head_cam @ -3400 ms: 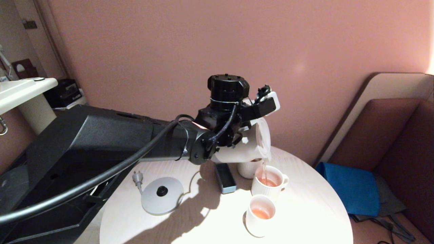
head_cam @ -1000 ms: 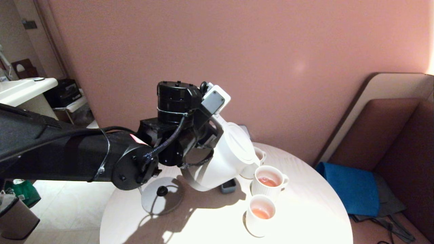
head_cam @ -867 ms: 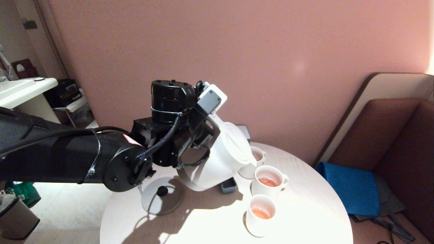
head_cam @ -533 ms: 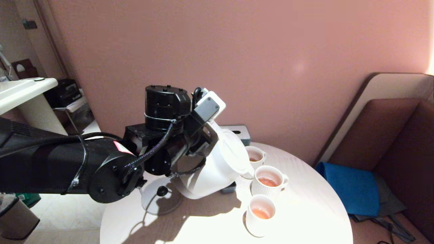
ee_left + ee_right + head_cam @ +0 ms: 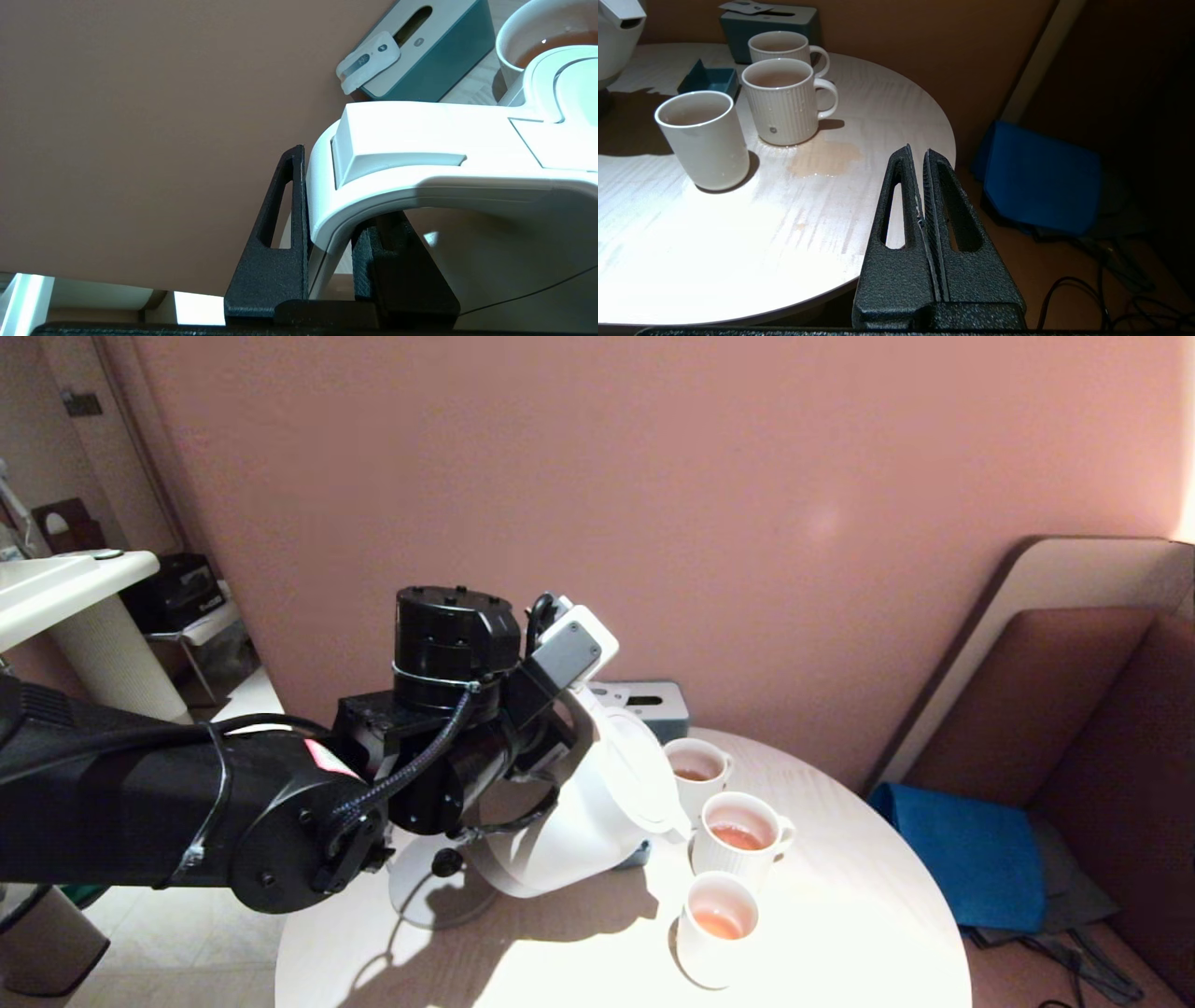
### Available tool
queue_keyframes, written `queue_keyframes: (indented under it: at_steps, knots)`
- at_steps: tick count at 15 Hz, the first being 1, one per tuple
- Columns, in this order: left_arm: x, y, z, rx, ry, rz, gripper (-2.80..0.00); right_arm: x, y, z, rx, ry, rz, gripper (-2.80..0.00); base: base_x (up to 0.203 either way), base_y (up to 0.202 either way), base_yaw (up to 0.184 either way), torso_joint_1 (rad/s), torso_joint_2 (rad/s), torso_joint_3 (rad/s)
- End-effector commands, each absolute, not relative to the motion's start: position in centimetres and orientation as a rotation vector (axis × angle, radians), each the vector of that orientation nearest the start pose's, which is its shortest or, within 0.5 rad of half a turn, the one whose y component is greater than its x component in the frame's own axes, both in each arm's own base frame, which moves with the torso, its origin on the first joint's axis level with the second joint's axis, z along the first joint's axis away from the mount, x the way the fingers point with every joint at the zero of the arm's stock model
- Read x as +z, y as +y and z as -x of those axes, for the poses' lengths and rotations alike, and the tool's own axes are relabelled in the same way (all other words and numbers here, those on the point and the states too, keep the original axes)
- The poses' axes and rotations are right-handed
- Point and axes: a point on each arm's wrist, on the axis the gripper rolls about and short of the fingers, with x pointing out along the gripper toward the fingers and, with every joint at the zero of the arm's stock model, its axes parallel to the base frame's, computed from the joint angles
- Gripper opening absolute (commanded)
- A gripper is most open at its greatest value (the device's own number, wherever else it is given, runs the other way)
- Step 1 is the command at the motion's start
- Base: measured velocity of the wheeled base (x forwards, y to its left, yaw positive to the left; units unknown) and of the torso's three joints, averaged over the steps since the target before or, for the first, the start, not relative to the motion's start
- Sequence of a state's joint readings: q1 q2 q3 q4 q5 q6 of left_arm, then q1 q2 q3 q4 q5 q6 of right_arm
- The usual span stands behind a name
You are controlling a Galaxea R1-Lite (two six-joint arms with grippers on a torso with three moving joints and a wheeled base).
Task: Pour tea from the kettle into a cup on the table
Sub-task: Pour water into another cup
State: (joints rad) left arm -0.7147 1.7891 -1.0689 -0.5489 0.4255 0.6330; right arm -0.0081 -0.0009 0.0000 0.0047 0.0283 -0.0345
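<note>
We see the left claw (image 5: 329, 219) clenched on the loop handle of the kettle (image 5: 583, 817), one black finger on each side of the handle's bend. The kettle hangs in the air above the round surface (image 5: 840, 933), over the flat grey base disc (image 5: 420, 901), and is still tipped: its lid faces up and toward the cups, and its spout points down toward the ribbed cup (image 5: 742, 835) in the middle of the row, ending just beside that cup's rim. The axis from bottom band to lid leans away from the arm, toward the cups. No stream leaves the spout.

Three white cups stand in a line, each holding orange-red tea (image 5: 738, 837): the far cup (image 5: 695, 773), the ribbed one, and the near cup (image 5: 714, 929). A pale puddle (image 5: 826, 158) lies on the surface beside the ribbed cup. A teal box (image 5: 653, 705) sits at the far edge.

The right claw (image 5: 923, 186) rests off the surface's edge, its fingers pressed together on nothing.
</note>
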Motion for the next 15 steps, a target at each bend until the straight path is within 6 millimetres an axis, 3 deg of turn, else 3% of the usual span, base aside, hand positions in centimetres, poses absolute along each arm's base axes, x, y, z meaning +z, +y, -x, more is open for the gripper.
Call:
queue_keyframes:
  at_steps: [1, 7, 15]
  knots:
    - [21.8, -22.3, -26.4, -0.335, 0.04, -0.728, -2.8, 7.5, 0.1, 2.3, 0.02, 0.004, 0.035, -2.8, 0.0, 0.0, 0.0, 0.0, 0.0, 0.0]
    - [22.1, -23.9, -25.8, -0.373, 0.009, -0.731, -2.8, 7.5, 0.1, 2.3, 0.02, 0.004, 0.035, -2.8, 0.0, 0.0, 0.0, 0.0, 0.0, 0.0]
    - [22.0, -24.2, -25.9, -0.378, -0.004, -0.792, -2.8, 7.5, 0.1, 2.3, 0.02, 0.004, 0.035, -2.8, 0.0, 0.0, 0.0, 0.0, 0.0, 0.0]
